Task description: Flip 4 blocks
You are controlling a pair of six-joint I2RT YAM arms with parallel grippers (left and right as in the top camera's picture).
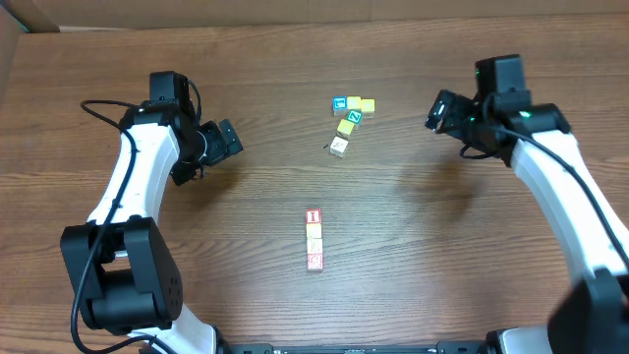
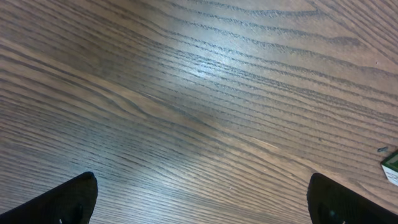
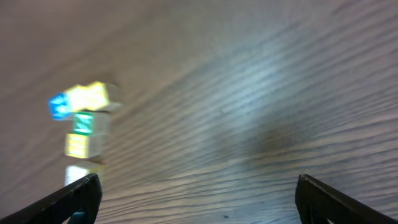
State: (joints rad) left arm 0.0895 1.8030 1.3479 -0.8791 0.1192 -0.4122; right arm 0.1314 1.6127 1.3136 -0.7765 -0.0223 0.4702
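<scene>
Overhead pic: bright, even light; desk & blocks look sharp, w/ soft faint shadows by the arms. Left wrist pic: white shiny spot on the wood up top. Right wrist pic: v. blurry, colored cubes smeary & glowy, dim gray patch mid-right.

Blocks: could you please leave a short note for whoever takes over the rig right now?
Left hand: open, empty, above bare table, left of the far cluster.
Right hand: open, empty, right of that cluster.
Four blocks: in a row mid-table, red-printed ones at both ends, neither hand near them.
Done: nothing that I can confirm.
Left: probably all four flips.
</scene>
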